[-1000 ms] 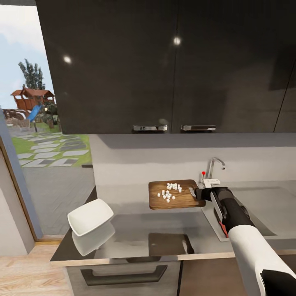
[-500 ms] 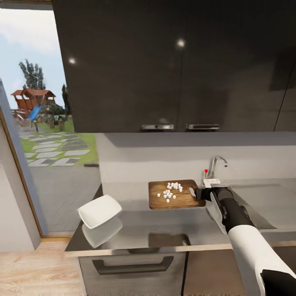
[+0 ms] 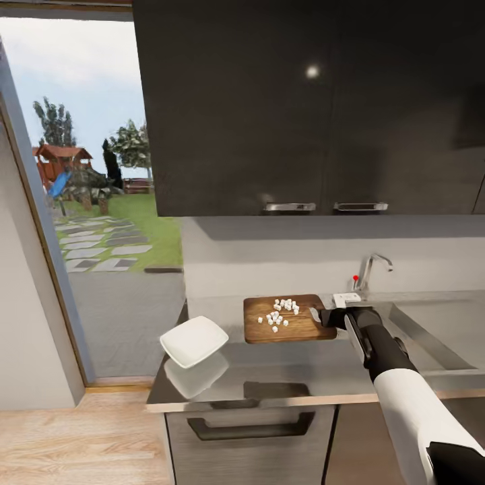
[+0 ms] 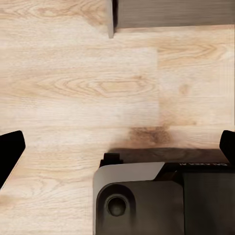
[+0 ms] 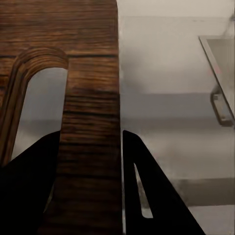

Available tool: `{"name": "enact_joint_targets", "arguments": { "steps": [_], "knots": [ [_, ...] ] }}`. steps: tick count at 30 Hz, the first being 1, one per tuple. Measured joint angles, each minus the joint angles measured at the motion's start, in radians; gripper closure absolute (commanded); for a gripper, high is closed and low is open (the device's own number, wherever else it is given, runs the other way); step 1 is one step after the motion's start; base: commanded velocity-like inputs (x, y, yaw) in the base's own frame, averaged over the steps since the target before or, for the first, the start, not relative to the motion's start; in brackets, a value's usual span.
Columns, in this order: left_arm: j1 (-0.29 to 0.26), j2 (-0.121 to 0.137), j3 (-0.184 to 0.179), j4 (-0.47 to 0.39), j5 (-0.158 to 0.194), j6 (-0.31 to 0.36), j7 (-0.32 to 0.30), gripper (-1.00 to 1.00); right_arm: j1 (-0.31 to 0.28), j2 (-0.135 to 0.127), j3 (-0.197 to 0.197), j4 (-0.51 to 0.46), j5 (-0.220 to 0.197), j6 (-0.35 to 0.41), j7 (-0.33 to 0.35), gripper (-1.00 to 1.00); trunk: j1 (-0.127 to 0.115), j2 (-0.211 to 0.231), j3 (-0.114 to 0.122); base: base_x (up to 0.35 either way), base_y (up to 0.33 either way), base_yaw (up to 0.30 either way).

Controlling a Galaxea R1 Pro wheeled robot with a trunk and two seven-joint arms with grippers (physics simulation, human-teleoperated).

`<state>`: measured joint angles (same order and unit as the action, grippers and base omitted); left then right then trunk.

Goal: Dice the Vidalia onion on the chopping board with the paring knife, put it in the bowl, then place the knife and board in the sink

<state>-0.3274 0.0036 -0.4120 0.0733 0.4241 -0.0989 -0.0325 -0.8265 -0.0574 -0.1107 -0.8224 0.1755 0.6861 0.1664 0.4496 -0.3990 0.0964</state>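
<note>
The brown chopping board [image 3: 300, 329] carries several white dice of the Vidalia onion [image 3: 279, 313]. It hangs a little above the grey countertop [image 3: 303, 370]. My right gripper [image 3: 322, 316] is shut on the board's right end. In the right wrist view its fingers [image 5: 90, 134] pinch the wooden strip beside the board's [image 5: 93, 88] handle slot. The white bowl [image 3: 194, 340] sits at the counter's left end, left of the board and nearer to me. The sink [image 3: 438, 330] lies to the right. My left gripper [image 4: 120, 147] hangs open over the wooden floor. The paring knife is out of view.
A chrome tap [image 3: 374, 266] with a red knob stands behind the sink. Dark wall cabinets [image 3: 310, 108] hang above the counter. A glass door [image 3: 94, 202] to the garden is at left. Grey cabinet fronts [image 3: 249, 431] sit under the counter. My base [image 4: 142, 196] shows over the floor.
The view has shifted left along the counter. Bowl, tap and counter slid right in the picture, while the held board kept its place. The board now hangs closer to the bowl.
</note>
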Motion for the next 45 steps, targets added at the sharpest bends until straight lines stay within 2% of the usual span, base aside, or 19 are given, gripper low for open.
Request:
{"name": "enact_joint_targets", "arguments": {
  "steps": [16,28,38,45],
  "knots": [
    [0.0,-0.002,0.0,0.0,0.0,0.001,-0.001,-1.0,0.0,0.003,0.0,0.0,0.001,0.0,-0.002,1.0,0.0,0.0,0.0,0.052,0.331,0.0],
    [0.0,-0.002,0.0,0.0,0.0,0.002,-0.001,-1.0,0.0,0.008,0.019,-0.001,0.005,-0.001,-0.007,1.0,0.0,0.0,0.0,0.164,0.309,0.0],
    [0.0,-0.002,0.0,-0.001,0.0,0.002,-0.001,-1.0,-0.001,0.0,0.019,-0.013,0.007,-0.003,-0.01,1.0,0.0,0.0,0.0,0.03,0.035,0.0],
    [0.0,-0.008,-0.002,-0.001,-0.001,0.002,-0.001,-1.0,-0.001,-0.001,0.019,-0.027,0.054,-0.007,-0.009,1.0,0.0,0.0,0.0,0.0,0.0,0.0]
  ]
}}
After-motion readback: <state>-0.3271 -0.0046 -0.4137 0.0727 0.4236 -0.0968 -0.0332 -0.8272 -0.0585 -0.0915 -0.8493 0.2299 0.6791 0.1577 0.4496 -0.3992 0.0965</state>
